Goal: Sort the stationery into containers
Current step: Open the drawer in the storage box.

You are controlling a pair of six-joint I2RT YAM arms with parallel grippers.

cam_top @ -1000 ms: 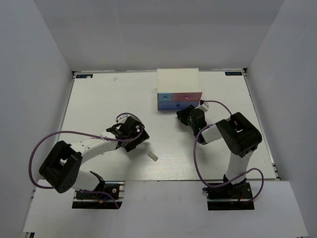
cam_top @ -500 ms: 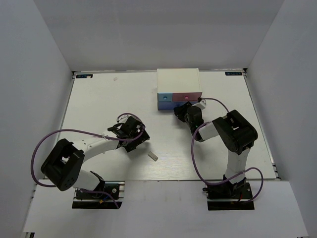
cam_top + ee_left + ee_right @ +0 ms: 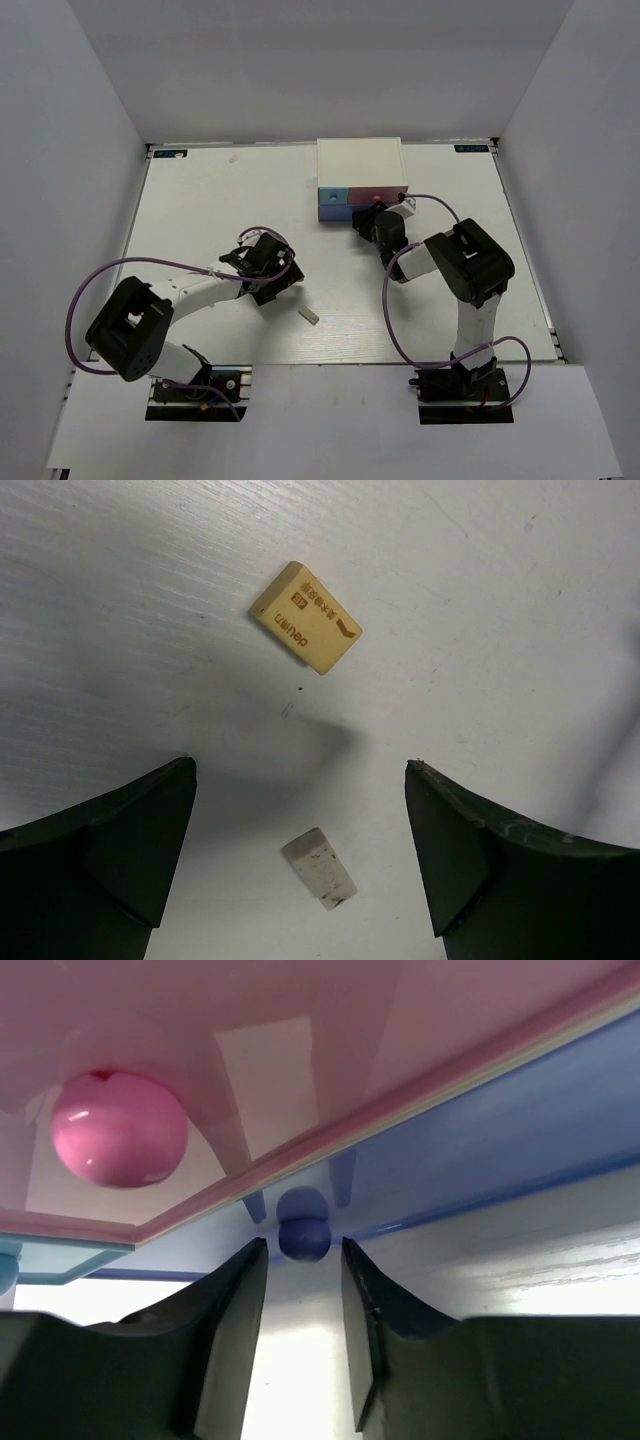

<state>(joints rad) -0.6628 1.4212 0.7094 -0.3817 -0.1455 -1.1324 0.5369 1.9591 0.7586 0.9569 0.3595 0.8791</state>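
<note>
Purple-blue drawer [image 3: 520, 1150] knob [image 3: 303, 1238] lies between narrowly parted right jaws; left jaws gape.

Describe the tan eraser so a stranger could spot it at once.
On the white table, find the left pincer, hanging open. Just past its tips lies the tan eraser, flat, with dark print. Its neighbour, the whitish eraser between the tips, is smaller and unprinted.

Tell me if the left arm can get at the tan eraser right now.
Probably yes: the left end effector hangs open just short of the tan eraser, with nothing between them.
</note>
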